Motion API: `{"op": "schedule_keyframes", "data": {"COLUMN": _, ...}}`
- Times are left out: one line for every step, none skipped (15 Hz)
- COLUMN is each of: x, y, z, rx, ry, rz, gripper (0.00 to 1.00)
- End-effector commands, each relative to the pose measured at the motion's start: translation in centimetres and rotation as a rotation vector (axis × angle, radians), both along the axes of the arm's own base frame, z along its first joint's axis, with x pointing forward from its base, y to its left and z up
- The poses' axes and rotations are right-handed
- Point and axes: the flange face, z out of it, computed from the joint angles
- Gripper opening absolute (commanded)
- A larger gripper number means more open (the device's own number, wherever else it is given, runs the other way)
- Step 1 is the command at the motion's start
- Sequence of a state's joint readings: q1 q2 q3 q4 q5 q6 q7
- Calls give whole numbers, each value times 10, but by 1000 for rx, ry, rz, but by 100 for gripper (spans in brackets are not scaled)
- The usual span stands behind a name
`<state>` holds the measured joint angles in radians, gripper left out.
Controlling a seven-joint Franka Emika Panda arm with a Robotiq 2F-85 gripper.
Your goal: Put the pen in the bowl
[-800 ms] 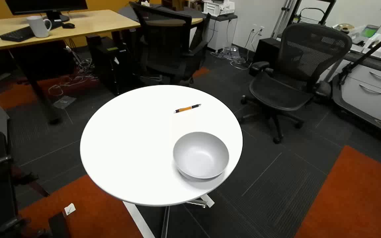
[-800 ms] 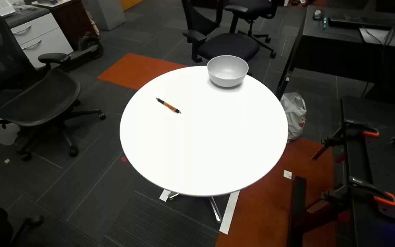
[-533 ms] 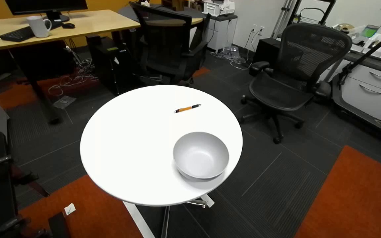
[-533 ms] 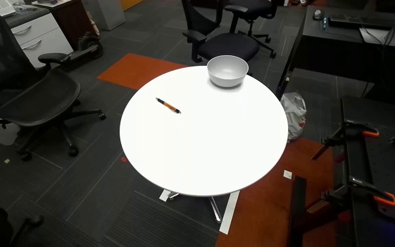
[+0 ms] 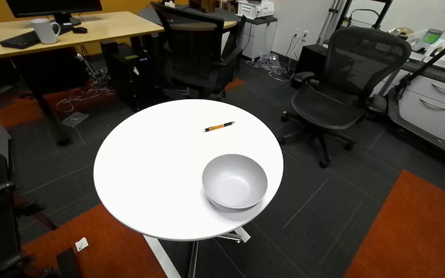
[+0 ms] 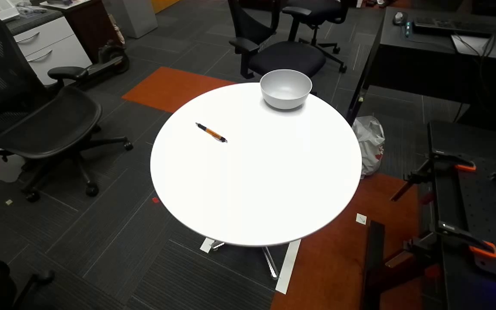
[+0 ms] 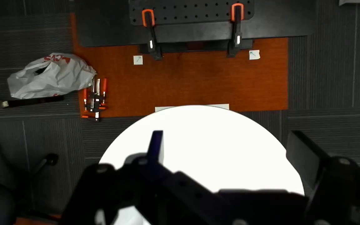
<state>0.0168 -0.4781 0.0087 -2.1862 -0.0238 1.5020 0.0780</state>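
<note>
The pen is orange with black ends and lies flat on the white round table in both exterior views, as the pen [image 5: 219,126] and the pen [image 6: 211,132] show. The bowl is a plain silver-grey, deep bowl [image 5: 235,181], upright near the table's edge and apart from the pen; the bowl [image 6: 286,89] looks empty. My gripper [image 7: 225,137] shows only in the wrist view. Its fingers are wide apart above the table with nothing between them. The pen is hidden in the wrist view. A pale patch at its lower left may be the bowl; I cannot tell.
The white round table [image 5: 149,166] carries the pen and the bowl. A black mount bench [image 7: 195,31] with orange-handled clamps stands beyond the table's edge in the wrist view. A plastic bag [image 7: 55,76] lies on the floor. A black mesh chair [image 5: 328,104] stands near the table.
</note>
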Motion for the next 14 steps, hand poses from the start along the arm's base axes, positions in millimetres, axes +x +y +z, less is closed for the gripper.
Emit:
{"op": "schedule_keyframes", "data": {"x": 27, "y": -6, "z": -7, "rx": -3, "ry": -26, "rz": 25, "gripper": 100}}
{"op": "schedule_keyframes", "data": {"x": 35, "y": -7, "z": -12, "rx": 1, "ry": -37, "rz": 22, "gripper": 100}}
{"op": "schedule_keyframes", "data": {"x": 43, "y": -9, "z": -18, "rx": 4, "ry": -48, "rz": 20, "gripper": 100}}
{"op": "schedule_keyframes", "data": {"x": 52, "y": -10, "z": -26, "rx": 6, "ry": -67, "rz": 19, "gripper": 100}}
{"op": "schedule_keyframes", "data": {"x": 62, "y": -11, "z": -33, "rx": 6, "ry": -88, "rz": 22, "gripper": 100}}
{"op": "schedule_keyframes", "data": {"x": 78, "y": -18, "z": -41, "rx": 2, "ry": -114, "rz": 25, "gripper": 100}}
{"op": "schedule_keyframes", "data": {"x": 89, "y": -21, "z": -49, "rx": -5, "ry": -144, "rz": 20, "gripper": 100}}
{"op": "schedule_keyframes", "data": {"x": 102, "y": -24, "z": -57, "rx": -6, "ry": -168, "rz": 22, "gripper": 100}}
{"op": "schedule_keyframes", "data": {"x": 112, "y": -27, "z": -67, "rx": -9, "ry": -190, "rz": 14, "gripper": 100}}
{"op": "schedule_keyframes", "data": {"x": 126, "y": -31, "z": -77, "rx": -3, "ry": -204, "rz": 6, "gripper": 100}}
{"op": "schedule_keyframes", "data": {"x": 138, "y": -35, "z": -87, "rx": 4, "ry": -218, "rz": 4, "gripper": 100}}
{"op": "schedule_keyframes", "data": {"x": 150, "y": -39, "z": -96, "rx": 8, "ry": -229, "rz": 8, "gripper": 100}}
{"op": "schedule_keyframes", "data": {"x": 162, "y": -41, "z": -104, "rx": 7, "ry": -241, "rz": 14, "gripper": 100}}
{"op": "schedule_keyframes", "data": {"x": 174, "y": -43, "z": -110, "rx": 8, "ry": -254, "rz": 17, "gripper": 100}}
